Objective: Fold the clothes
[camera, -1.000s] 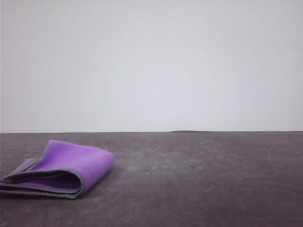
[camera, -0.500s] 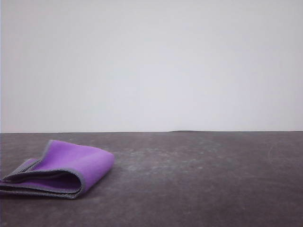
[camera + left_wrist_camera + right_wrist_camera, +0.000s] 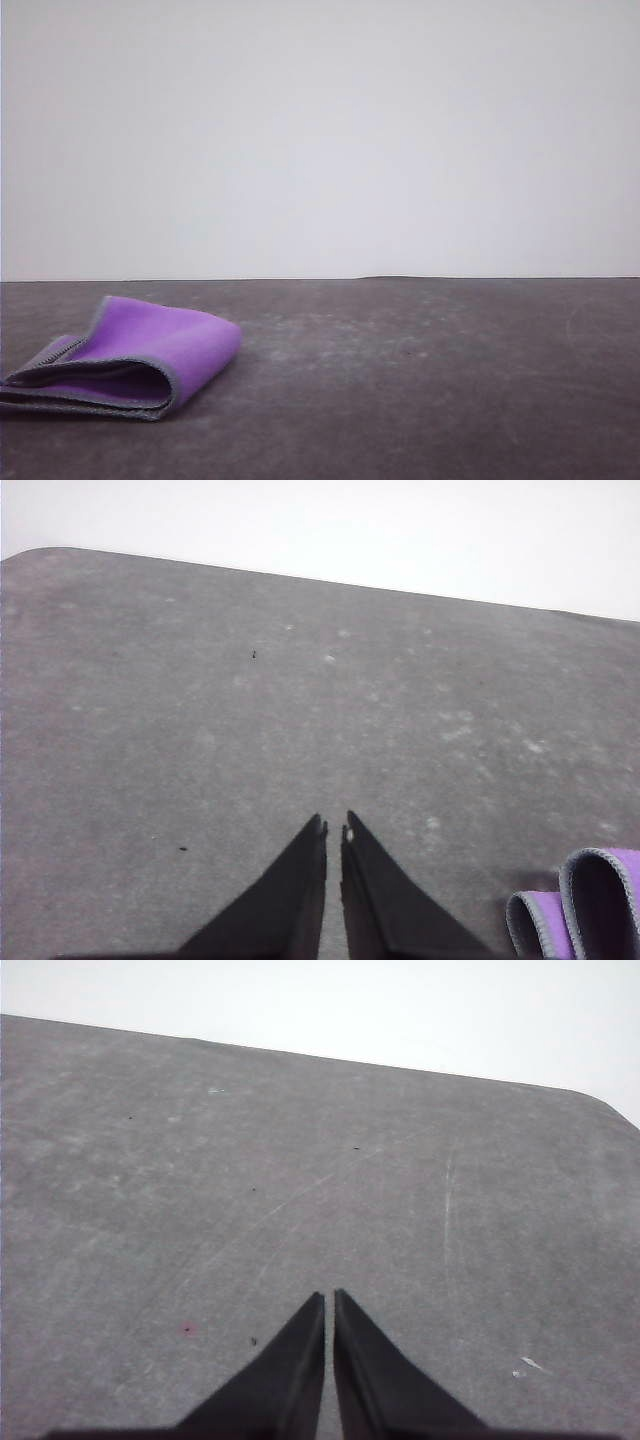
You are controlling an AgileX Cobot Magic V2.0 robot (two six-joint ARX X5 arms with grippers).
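Down at about eight o'clock in the front view, the cloth (image 3: 135, 358) lies folded over on the dark grey table (image 3: 420, 390), purple face outward, grey stitched edging showing along its open layers. Over bare tabletop, the left gripper (image 3: 334, 830) has its black fingers together, only a thin slit between the tips; the cloth's folded edges sit near it at roughly four o'clock. Further right, the right gripper (image 3: 329, 1300) is likewise closed on nothing above scuffed table.
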